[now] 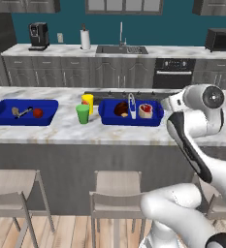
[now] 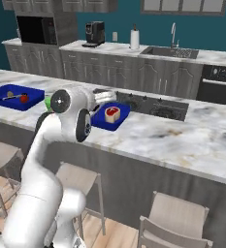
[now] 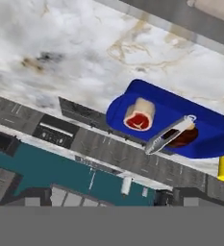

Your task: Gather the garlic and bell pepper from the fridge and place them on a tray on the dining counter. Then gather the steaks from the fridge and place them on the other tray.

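Kitchen: sink (image 1: 121, 49), oven (image 1: 172, 72), stools (image 1: 115, 193)

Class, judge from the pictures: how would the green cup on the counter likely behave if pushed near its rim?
The green cup stands upright and looks taller than wide, so it would probably tip. Once down, its round wall might roll on the smooth counter.

Yellow cup (image 1: 88, 100) behind green cup (image 1: 83, 114) — both between blue trays.
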Controlling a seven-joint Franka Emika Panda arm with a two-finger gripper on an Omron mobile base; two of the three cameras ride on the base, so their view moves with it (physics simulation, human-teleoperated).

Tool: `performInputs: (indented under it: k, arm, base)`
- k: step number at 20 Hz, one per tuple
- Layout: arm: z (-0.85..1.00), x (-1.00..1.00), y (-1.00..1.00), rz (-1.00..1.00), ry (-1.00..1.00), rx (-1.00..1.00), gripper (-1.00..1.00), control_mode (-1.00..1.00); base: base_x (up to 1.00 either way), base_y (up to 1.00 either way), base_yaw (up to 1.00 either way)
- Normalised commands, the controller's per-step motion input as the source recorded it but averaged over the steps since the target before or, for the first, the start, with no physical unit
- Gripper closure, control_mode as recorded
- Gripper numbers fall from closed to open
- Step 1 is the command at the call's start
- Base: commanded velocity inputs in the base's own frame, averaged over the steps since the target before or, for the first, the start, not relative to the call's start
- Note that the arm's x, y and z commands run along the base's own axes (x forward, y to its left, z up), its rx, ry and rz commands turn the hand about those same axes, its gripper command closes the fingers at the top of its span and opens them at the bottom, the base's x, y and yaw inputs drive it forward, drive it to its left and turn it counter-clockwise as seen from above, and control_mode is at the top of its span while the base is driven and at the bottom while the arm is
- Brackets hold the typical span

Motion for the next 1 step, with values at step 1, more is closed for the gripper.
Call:
performInputs:
  k: [1]
  arm:
    - [0.42,-0.86,0.00,0.00,-0.27,-0.08,-1.00,-1.00]
  base:
    - [0.00,0.00,0.00]
